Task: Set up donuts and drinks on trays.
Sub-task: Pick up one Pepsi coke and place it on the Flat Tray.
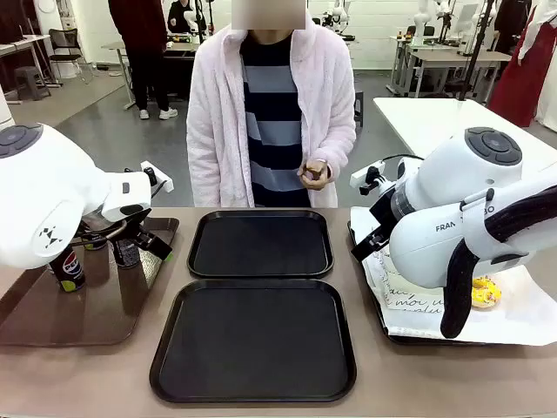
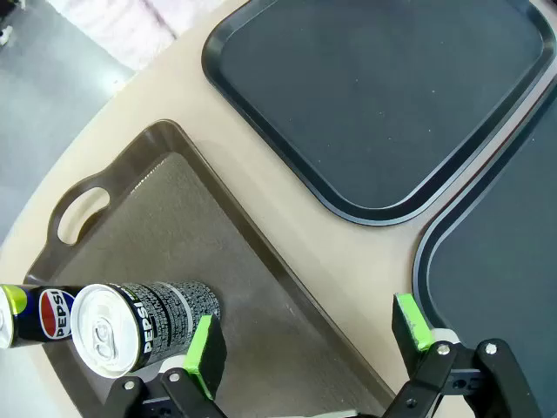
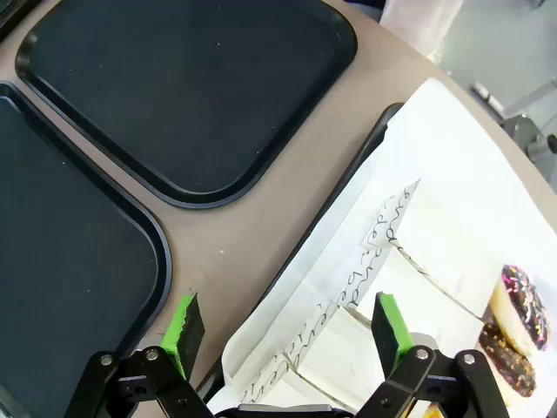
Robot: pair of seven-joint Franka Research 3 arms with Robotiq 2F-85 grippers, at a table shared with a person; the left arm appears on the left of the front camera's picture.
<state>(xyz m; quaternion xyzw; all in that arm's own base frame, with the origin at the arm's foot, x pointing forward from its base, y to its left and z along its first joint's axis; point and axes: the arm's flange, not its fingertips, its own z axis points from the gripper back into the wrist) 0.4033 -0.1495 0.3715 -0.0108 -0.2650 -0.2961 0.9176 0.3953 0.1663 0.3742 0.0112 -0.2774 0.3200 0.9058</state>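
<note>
Two black trays lie empty mid-table, the far tray near the person and the near tray in front of it. Pepsi cans stand on the glossy brown tray at the left. My left gripper hangs open above that tray's edge, one pad next to a can, with a second can beside it. My right gripper is open over printed paper sleeves on the paper-lined tray. Chocolate donuts lie beyond them, and a yellow donut is partly hidden behind my right arm.
A person in a pink robe stands at the far side with one hand raised above the table edge. Bare table strips run between the trays. My right arm covers much of the paper-lined tray.
</note>
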